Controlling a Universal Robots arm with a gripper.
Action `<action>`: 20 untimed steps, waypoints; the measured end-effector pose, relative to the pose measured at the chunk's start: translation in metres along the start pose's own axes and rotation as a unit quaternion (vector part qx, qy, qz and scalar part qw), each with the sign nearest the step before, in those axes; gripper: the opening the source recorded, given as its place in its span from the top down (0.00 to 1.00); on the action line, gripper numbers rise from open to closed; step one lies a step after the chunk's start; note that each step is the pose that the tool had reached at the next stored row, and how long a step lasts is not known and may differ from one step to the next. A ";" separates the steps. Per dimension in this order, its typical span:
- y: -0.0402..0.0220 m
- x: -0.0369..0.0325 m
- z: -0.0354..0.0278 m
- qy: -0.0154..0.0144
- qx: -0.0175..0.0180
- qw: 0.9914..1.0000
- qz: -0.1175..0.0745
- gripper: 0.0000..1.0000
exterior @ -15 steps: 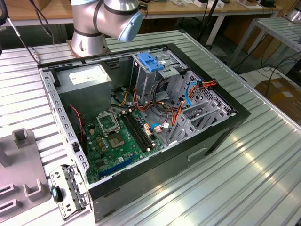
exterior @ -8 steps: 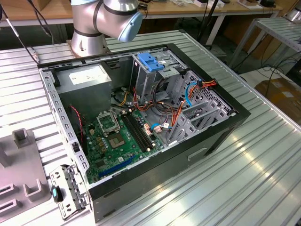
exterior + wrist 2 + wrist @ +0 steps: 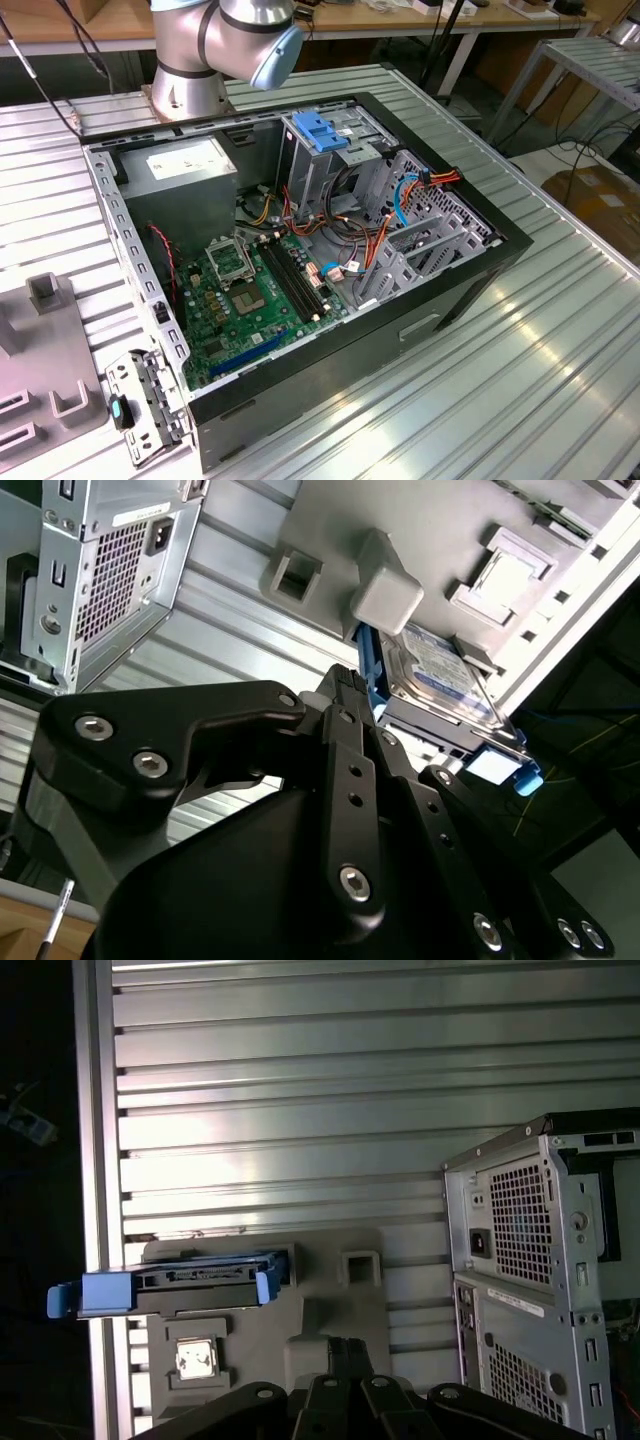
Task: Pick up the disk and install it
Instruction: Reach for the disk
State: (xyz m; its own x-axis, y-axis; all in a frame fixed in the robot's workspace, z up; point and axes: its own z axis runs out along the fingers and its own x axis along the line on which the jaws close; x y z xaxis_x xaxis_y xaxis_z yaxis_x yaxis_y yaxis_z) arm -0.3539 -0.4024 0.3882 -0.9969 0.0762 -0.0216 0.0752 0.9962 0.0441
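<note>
The disk (image 3: 190, 1278) is seen standing on its long edge in a grey fixture (image 3: 250, 1350) set close to the table's (image 3: 300, 1110) edge. One blue end tab reaches past the fixture's side toward that edge. The gripper (image 3: 342, 1345) is pointed at the fixture, apart from the disk. Its fingers (image 3: 348, 730) are pressed together with nothing between them.

In the first wrist view, a narrow strip of bare ribbed table is left open between the fixture and the rear of the case (image 3: 530, 1260).

In the second wrist view, the disk's flat face is shown, and the fingertips are placed just beside its blue rail.

In the exterior view, the case is shown lying open on the table. A pale-blue latch plate (image 3: 318, 130) sits on the drive cage, and the arm (image 3: 220, 40) is mounted behind the case. The fixture lies at the exterior view's left, near the case's corner, and wide clear table runs along the exterior view's right.
</note>
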 end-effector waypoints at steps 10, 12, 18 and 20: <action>-0.0007 0.0068 -0.0001 0.000 0.000 1.000 0.000 0.89; -0.0008 0.0079 -0.0001 0.000 0.000 1.000 0.000 0.89; -0.0016 0.0192 -0.0003 0.000 0.000 1.000 0.000 0.89; -0.0021 0.0259 -0.0005 0.000 0.000 1.000 0.000 0.89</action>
State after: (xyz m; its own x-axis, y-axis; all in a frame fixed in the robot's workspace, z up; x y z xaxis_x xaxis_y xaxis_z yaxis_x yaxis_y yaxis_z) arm -0.3799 -0.4026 0.3880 -0.9969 0.0764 -0.0211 0.0755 0.9962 0.0442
